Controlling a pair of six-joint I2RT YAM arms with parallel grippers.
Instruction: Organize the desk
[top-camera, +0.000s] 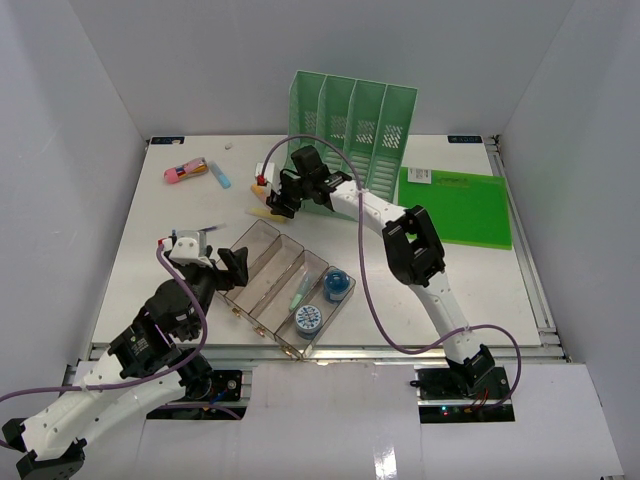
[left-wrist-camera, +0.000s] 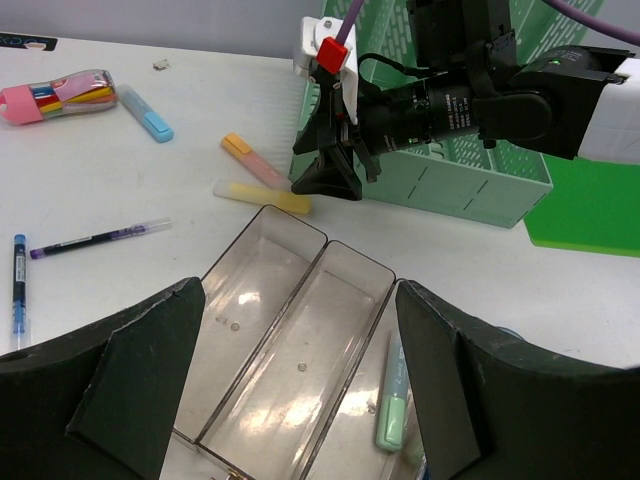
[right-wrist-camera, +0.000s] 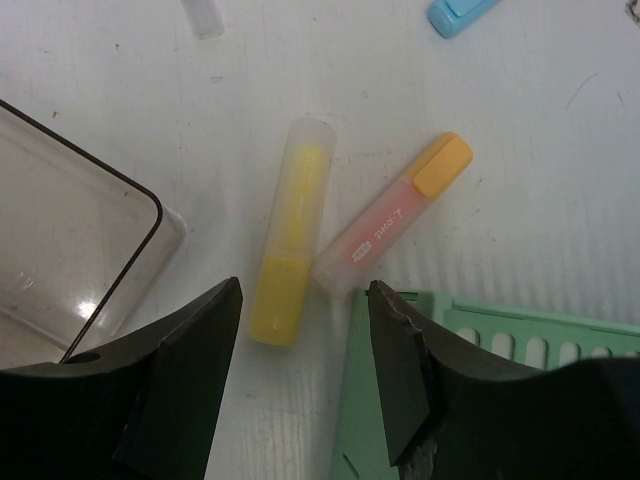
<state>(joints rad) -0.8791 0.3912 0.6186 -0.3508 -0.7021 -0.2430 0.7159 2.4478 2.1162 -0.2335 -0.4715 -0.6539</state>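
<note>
Desk (top-camera: 480, 290), spanning 9 to 3 o'clock, was judged partly sorted. Tray (top-camera: 255, 268) at 6 o'clock: green marker (top-camera: 299, 293) stowed, much room unused. Yellow marker (right-wrist-camera: 288, 235), orange marker (right-wrist-camera: 395, 215) and pink case (top-camera: 185, 173) at 10 o'clock were left loose. Right gripper (right-wrist-camera: 300, 370) was parted over markers, nothing gripped; left gripper (left-wrist-camera: 300, 400) was spread wide, nothing held.

Right wrist view: blue marker (right-wrist-camera: 460, 12) clipped by the top edge, clear tray (right-wrist-camera: 70, 230) runs off left. From above, a white speck (top-camera: 228, 146), too small to tell.
</note>
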